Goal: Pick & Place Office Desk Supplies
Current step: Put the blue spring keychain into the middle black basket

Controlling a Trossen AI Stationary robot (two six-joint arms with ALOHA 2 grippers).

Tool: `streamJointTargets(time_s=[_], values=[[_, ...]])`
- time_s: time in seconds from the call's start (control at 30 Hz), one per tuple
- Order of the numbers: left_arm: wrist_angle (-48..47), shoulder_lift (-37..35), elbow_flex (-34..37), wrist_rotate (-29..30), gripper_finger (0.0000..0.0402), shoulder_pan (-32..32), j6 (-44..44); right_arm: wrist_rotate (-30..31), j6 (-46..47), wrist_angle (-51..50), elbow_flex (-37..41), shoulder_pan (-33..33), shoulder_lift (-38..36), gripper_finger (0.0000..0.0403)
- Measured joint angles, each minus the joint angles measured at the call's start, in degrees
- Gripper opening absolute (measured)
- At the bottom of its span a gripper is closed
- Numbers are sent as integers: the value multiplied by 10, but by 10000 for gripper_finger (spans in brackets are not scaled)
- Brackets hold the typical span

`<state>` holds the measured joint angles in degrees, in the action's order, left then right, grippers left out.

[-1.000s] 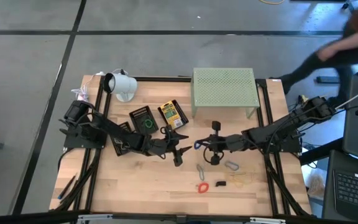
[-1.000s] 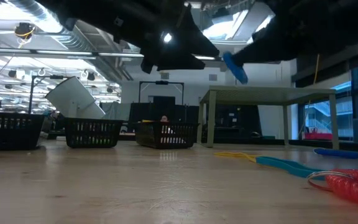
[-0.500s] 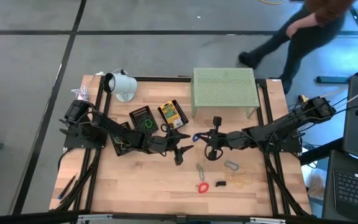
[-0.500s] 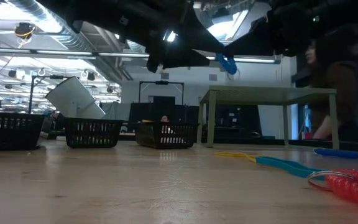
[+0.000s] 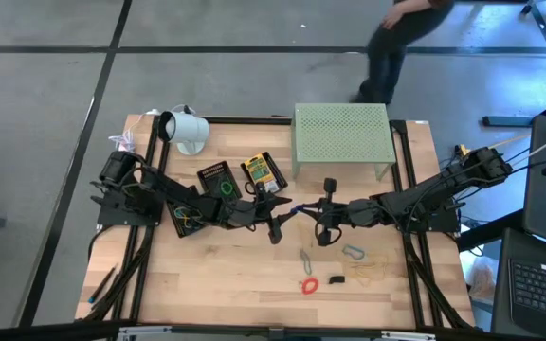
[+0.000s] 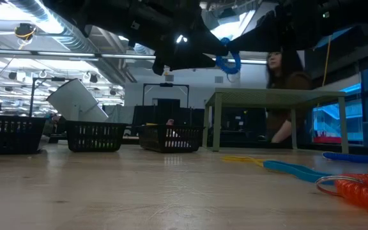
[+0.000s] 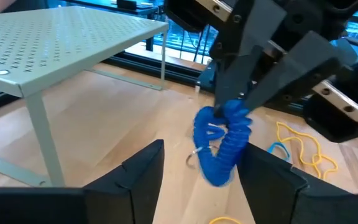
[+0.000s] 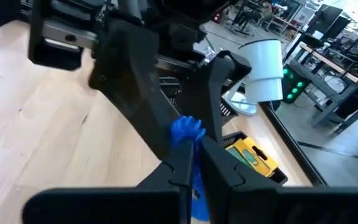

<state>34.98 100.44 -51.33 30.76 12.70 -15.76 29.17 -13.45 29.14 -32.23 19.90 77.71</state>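
Two robot pincers meet over a blue coiled cord above the middle of the wooden tabletop (image 5: 207, 284).

The right pincer (image 8: 194, 163) is clamped on the blue coiled cord (image 7: 224, 142), holding it in the air. The left pincer (image 7: 197, 165) faces it with fingers spread to either side, not touching. A pale green perforated metal stand (image 5: 341, 135) sits at the far edge; a red coiled cord (image 5: 308, 285) lies near the front edge.

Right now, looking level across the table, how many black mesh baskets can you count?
3, in a row: the left basket at the picture's edge, the middle basket below the white cup, the right basket beside the green stand. None seems hidden.
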Motion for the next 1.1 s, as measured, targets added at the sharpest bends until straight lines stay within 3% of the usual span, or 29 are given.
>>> streamJointTargets(time_s=[0.13, 0.47, 0.77, 0.93, 1.1], values=[[0, 0, 0, 0, 157, -1, 0, 0, 4, 0, 0, 0, 0, 20], [-5, 0, 0, 0, 14, -1, 0, -1, 6, 0, 0, 0, 0, 20], [-5, 0, 0, 0, 12, -1, 12, -8, 12, 0, 0, 0, 0, 37], [-5, 0, 0, 1, 13, -1, 15, -59, 10, 0, 0, 0, 0, 93], [-10, 0, 0, 2, 13, -1, 15, -63, 15, 0, 0, 1, 0, 156]])
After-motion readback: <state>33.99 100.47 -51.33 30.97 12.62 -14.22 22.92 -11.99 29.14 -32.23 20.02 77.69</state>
